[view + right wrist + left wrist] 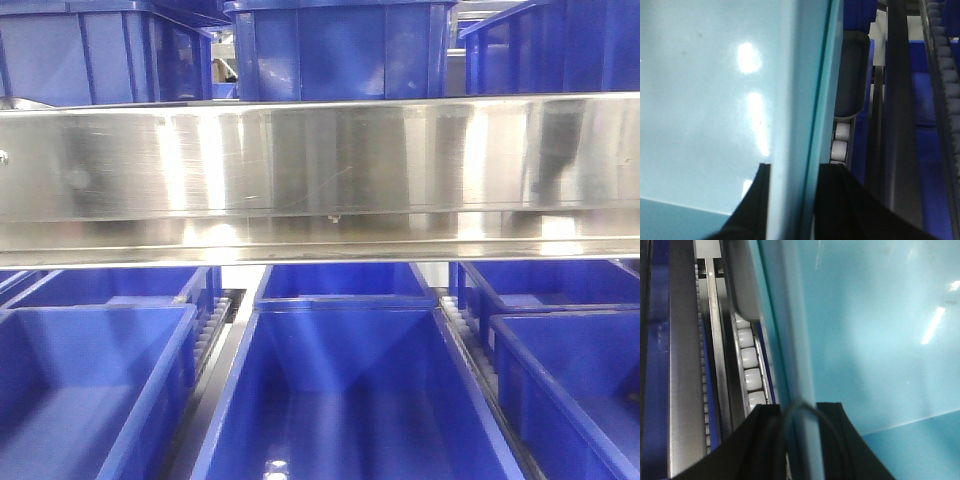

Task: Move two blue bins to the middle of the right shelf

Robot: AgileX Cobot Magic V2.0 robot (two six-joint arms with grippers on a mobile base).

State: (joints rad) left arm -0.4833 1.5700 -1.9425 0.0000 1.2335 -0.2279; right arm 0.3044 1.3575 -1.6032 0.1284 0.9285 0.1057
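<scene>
**Roller track** (749, 357): white rollers in a steel channel, just left of the left pincer (799, 411) and running ahead of it.
**Grey curved guard** (742, 285): over that track's far end, ahead and left.
**Flat steel strip** (682, 365): farther left, with a pale sheen along it.
**Second roller track** (841, 142): white rollers, just right of the right pincer (800, 170).
**Dark curved guard** (852, 75): ahead of those rollers.
**Dark flat rail** (900, 125): farther right.
**Outer roller row** (945, 65): rightmost, well apart.

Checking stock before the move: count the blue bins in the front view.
9 blue bins. Three above the steel rail: left, middle, right. Six below, front and rear per lane: left, centre, right. Others may be hidden.
</scene>
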